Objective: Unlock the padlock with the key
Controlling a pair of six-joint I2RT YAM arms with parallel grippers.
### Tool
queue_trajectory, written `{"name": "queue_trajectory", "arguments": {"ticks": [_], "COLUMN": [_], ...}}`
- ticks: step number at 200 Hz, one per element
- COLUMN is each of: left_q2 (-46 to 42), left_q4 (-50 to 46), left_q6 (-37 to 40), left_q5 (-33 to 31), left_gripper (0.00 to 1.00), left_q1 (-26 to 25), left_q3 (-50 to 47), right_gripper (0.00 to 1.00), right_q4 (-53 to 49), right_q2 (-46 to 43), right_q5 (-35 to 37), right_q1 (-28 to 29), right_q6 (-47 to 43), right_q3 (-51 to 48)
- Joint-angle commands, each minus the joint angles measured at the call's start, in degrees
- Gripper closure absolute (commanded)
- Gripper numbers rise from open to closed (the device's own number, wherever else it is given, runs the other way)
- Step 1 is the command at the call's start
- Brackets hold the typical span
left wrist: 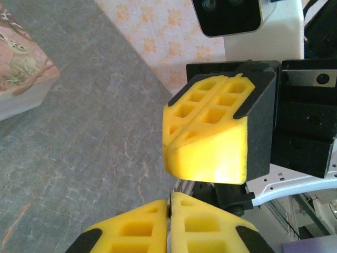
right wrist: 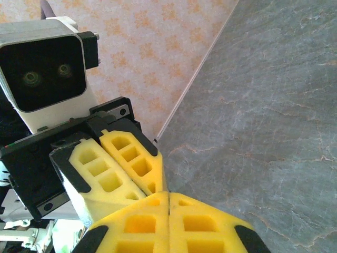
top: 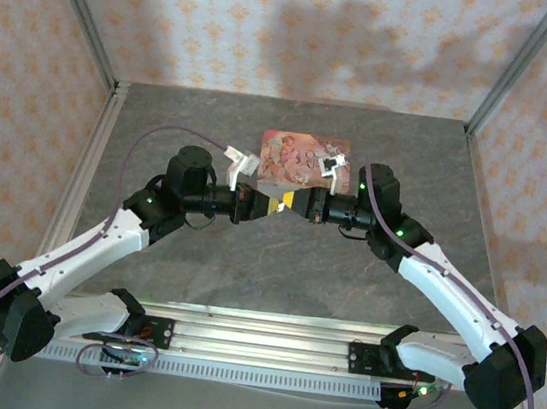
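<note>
Yellow foam pads [left wrist: 210, 232] pressed together on left gripper [left wrist: 170, 203] and right gripper [right wrist: 168, 197], tips meeting near pink tin [top: 305, 158]. Cannot locate padlock or key, perhaps pinched inside. Risk: slipping out through tip misalignment.

A pink floral tin [top: 298, 153] lies on the grey table [top: 246, 261] before patterned walls [top: 277, 23].

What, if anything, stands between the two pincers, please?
A small shiny object: the left pincer and right pincer are tip to tip above the table, both shut, with the tin beyond them.
</note>
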Motion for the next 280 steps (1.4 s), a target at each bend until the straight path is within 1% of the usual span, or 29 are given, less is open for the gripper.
{"name": "queue_trajectory", "arguments": {"ticks": [1,14,30,54,93,142,172,205,244,269,280], "left_q2": [-1.4,-2.0,-3.1,-5.2,-4.0,-1.6,-1.4,-1.5,-0.5,1.1,1.8], "left_q4": [5.4,4.8,5.4,11.5,27.2,36.9,36.7,35.1,36.3,37.6,38.5], "left_q6": [-1.7,-1.9,-3.3,-9.5,-19.7,-25.9,-26.2,-25.9,-26.2,-26.7,-27.0], "left_q5": [-2.5,-3.7,-5.5,-7.2,-5.8,-6.4,-6.7,-7.7,-7.7,-6.6,-6.4], "left_gripper": [0.84,0.71,0.6,0.52,0.53,0.55,0.55,0.53,0.52,0.53,0.55], "left_q1": [-0.2,0.0,0.4,1.1,0.7,-1.4,-2.0,-2.3,-2.9,-3.6,-3.7], "left_q3": [-0.3,-0.4,-1.5,-5.2,-11.5,-14.0,-14.0,-14.5,-14.6,-13.9,-13.7], "right_gripper": [1.0,1.0,1.0,1.0,1.0,1.0,1.0,1.0,1.0,1.0,1.0], "right_q4": [-1.0,-1.1,-0.8,1.1,6.8,12.4,15.3,16.2,16.2,16.6,16.7], "right_q2": [-1.1,-1.3,-1.7,-2.4,-2.9,-3.5,-3.5,-3.5,-3.5,-3.5,-3.5], "right_q5": [1.8,2.3,3.3,3.6,2.4,3.5,3.7,3.8,3.7,3.7,3.7], "right_q1": [-0.6,-0.8,-0.9,-1.0,-1.0,-1.1,-1.0,-1.1,-1.0,-1.0,-1.0], "right_q6": [0.5,0.6,1.0,1.9,4.8,8.3,10.2,10.7,11.0,11.2,11.2], "right_q3": [0.5,0.3,-0.2,-1.2,-3.1,-5.1,-5.9,-5.9,-6.1,-6.3,-6.2]}}
